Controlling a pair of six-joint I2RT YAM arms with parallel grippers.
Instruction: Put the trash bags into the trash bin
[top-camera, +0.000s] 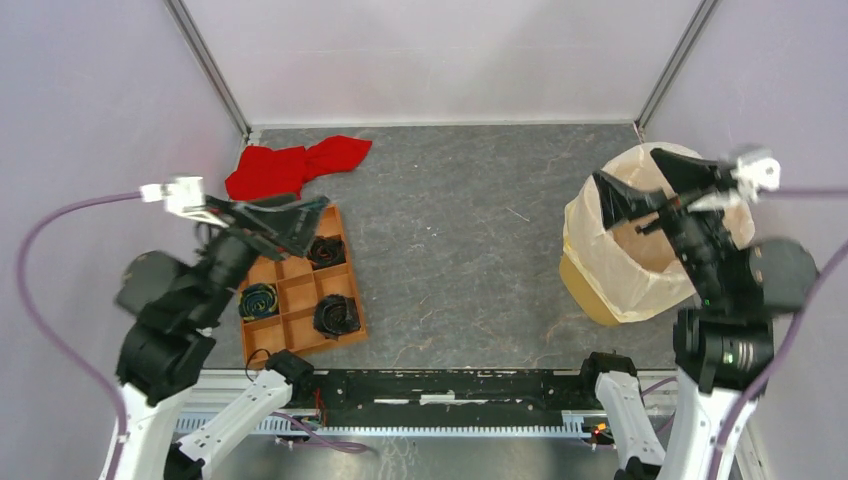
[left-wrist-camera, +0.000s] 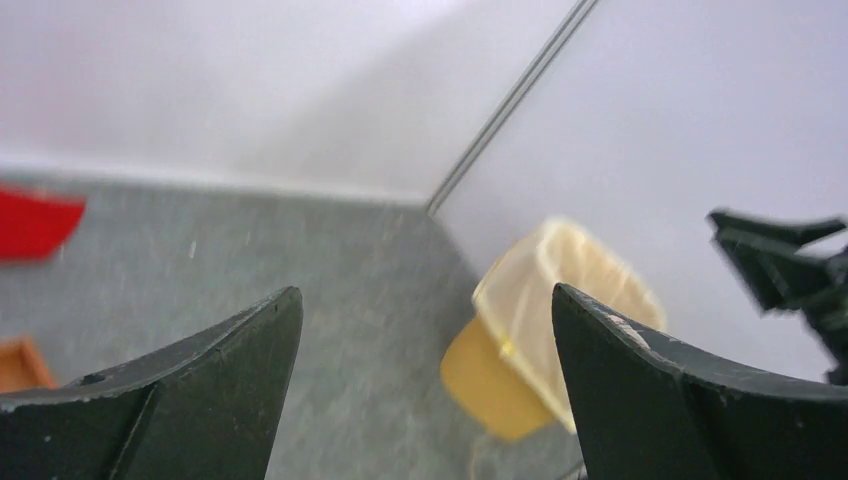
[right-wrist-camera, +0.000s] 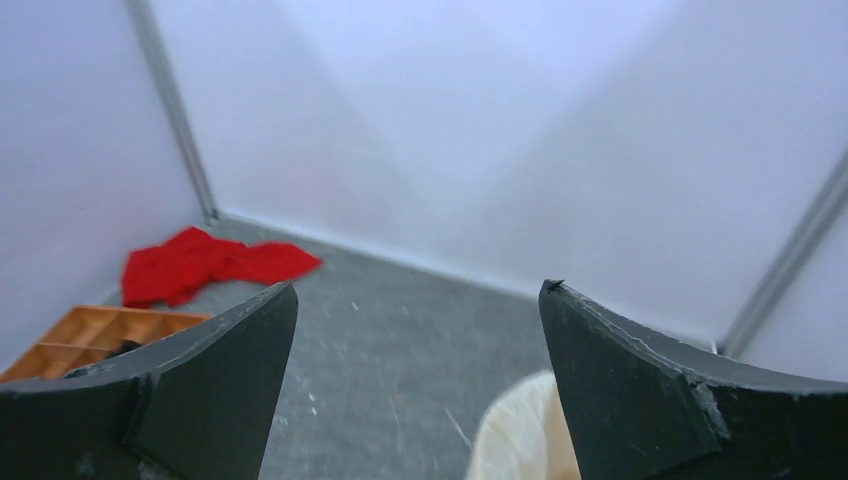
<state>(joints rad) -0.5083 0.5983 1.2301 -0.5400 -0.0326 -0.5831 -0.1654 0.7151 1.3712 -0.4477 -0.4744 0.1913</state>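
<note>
The orange-yellow trash bin (top-camera: 582, 284) stands at the right of the table. A cream translucent trash bag (top-camera: 612, 262) lines it and is folded over its rim. Both also show in the left wrist view, the bin (left-wrist-camera: 490, 380) under the bag (left-wrist-camera: 545, 290); the bag's edge (right-wrist-camera: 520, 430) shows in the right wrist view. My right gripper (top-camera: 628, 186) is open and empty, above the bin's mouth. My left gripper (top-camera: 308, 213) is open and empty, held above the orange tray at the left.
A flat orange compartment tray (top-camera: 300, 298) with black items lies at the left. A red cloth (top-camera: 295, 166) lies at the back left. White walls with metal corner posts enclose the grey table (top-camera: 460, 240).
</note>
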